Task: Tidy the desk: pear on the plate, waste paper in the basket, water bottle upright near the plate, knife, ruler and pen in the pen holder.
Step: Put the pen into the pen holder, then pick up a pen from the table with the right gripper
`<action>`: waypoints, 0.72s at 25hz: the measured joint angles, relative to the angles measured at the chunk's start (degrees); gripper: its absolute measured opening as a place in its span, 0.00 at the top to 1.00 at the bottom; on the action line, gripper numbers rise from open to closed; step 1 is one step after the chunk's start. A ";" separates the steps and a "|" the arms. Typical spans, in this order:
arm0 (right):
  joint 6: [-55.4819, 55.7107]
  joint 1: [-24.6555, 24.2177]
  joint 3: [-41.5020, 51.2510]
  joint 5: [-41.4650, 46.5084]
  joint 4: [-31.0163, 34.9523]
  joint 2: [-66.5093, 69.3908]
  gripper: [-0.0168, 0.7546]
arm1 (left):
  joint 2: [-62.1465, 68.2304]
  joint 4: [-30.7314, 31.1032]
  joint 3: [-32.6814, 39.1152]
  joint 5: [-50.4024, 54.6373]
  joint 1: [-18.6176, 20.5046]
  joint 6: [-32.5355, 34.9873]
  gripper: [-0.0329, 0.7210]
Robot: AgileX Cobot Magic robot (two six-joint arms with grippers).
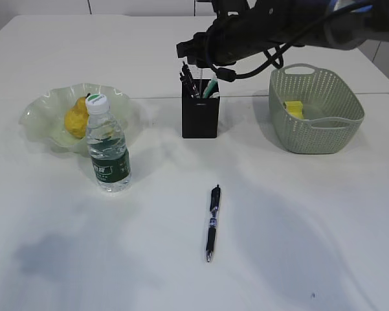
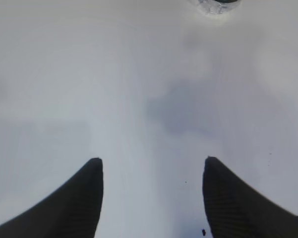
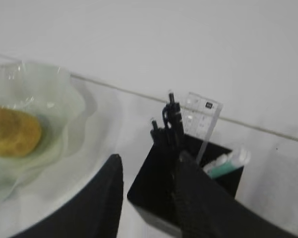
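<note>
The yellow pear lies on the pale green plate. In front of the plate the water bottle stands upright; its base shows at the top of the left wrist view. The black pen holder holds dark pens, the clear ruler and a teal-and-white knife handle. My right gripper hovers open just above the holder. One pen lies on the desk. The yellow waste paper sits in the basket. Open and empty, my left gripper hangs over bare desk.
The right arm reaches in from the upper right, over the basket's back edge. A seam runs across the white desk behind the plate and holder. A faint grey shadow lies on the desk's near left.
</note>
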 joint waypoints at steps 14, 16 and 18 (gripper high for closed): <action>14.57 0.00 -0.13 40.54 -9.32 -12.09 0.62 | 0.00 0.00 0.00 0.00 0.00 0.00 0.36; 17.17 0.00 -0.13 44.97 -9.57 -12.13 0.62 | 0.00 0.02 0.00 0.00 0.00 0.00 0.36; 19.89 0.32 -0.13 48.23 -10.48 -12.13 0.60 | 0.00 0.02 0.00 0.00 0.00 0.00 0.36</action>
